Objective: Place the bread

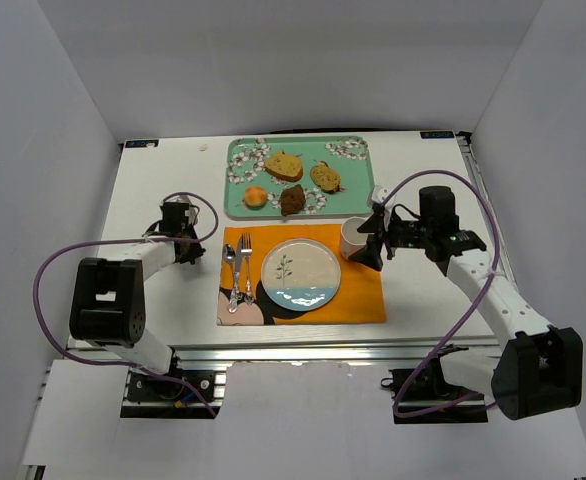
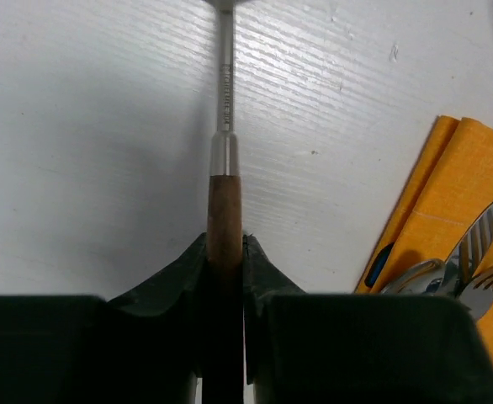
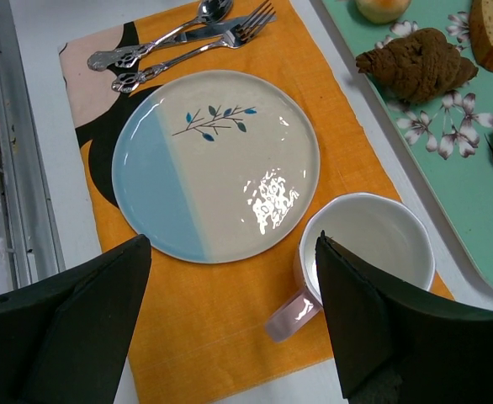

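The small round golden-orange bun sits untaken on the teal flowered tray by the worktop's far edge. The left gripper should probably reach it next. The left gripper's jaws clamp a wooden-handled metal utensil.

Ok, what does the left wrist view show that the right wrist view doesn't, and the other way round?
Only left wrist: a wooden-handled utensil clamped in the left pincer. Only right wrist: the plate, cup, tray, dark chunk and part of the bread, beyond the open right pincer. Both: the orange placemat, spoon and fork.
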Robot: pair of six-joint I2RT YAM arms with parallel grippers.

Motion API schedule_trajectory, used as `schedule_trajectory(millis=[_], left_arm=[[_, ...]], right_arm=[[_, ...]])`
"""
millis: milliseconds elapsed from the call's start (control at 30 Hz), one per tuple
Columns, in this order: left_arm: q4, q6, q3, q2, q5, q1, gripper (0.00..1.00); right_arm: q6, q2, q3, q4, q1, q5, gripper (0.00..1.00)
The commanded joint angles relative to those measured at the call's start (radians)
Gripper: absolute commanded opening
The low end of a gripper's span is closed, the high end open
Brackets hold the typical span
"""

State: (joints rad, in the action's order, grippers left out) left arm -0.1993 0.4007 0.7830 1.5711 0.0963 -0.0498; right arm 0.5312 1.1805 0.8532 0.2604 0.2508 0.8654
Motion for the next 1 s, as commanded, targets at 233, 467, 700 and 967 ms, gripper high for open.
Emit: schedule_trajectory(millis=[233,467,700,967], left_arm=[[-0.157,-0.042,0.249,-0.161,-0.111,-0.099,0.0],[-0.055,0.175,0.251,-0.132,-0.443,-0.225,0.0],[-0.142,0.173,0.332,-0.03,-0.52,-0.242,0.0],[-0.151,0.168,0.361,0.059,-0.538,-0.251,0.0]], right_arm=[[0.015,-0.079,-0.022,-0.032,-0.018,-0.037,0.84],[-0.008,-0.128,-0.069,-0.059,-0.045,-0.062,0.84],[-0.023,-0.147,-0.095,-0.09,-0.065,-0.059,0.84],[-0.028,-0.159,-0.115,-0.095,-0.084,-0.045,0.84]])
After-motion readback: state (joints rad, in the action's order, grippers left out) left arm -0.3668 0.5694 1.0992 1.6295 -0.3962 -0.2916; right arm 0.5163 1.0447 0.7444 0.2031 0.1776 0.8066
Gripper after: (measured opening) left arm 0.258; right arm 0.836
